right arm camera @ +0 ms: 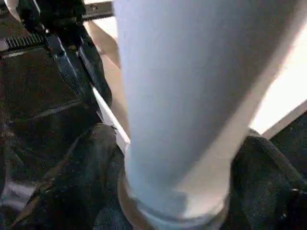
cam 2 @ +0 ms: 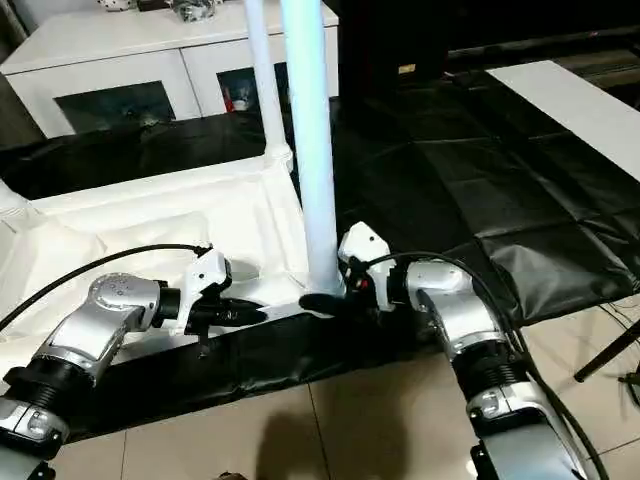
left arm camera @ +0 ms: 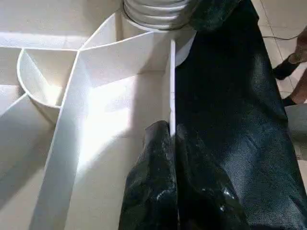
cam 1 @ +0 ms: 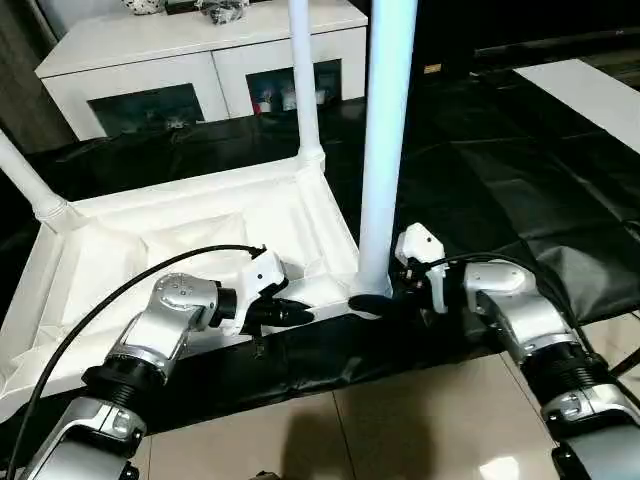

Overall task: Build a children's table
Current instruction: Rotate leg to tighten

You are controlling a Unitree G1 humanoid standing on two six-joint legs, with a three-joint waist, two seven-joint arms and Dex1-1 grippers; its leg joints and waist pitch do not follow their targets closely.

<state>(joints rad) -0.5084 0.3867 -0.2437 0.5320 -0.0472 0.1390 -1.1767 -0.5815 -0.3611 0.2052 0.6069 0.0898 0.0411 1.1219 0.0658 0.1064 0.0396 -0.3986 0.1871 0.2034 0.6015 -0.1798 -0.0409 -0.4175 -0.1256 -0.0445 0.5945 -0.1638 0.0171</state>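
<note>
The big worktop [cam 1: 500,180] under its black cover takes up most of the scene, and behind it a white cabinet [cam 1: 200,60] with dark glass doors stands against the far side. On the black cover the white tabletop [cam 1: 180,240] lies upside down, its rim and inner ribs facing up, its near edge running along the worktop's near edge above the tiled floor [cam 1: 400,420]. Three legs stand in its corner sockets: the near right leg [cam 1: 385,140] rises straight up and is the closest and thickest to the eye, the far right leg [cam 1: 305,80] stands upright behind it, and a far left leg [cam 1: 25,180] leans out toward the left edge. The right claw [cam 1: 372,303] sits at the foot of the near right leg, its two black fingers [right arm camera: 72,177] spread wide on either side of the leg just above the socket; whether they press on it I cannot tell. The left claw [cam 1: 290,315] is at the tabletop's near rim just left of that corner, its fingers [left arm camera: 153,191] pinched narrow with the thin white rim wall between them. A black cable [cam 1: 120,290] loops from the left wrist down past the silver forearm.
</note>
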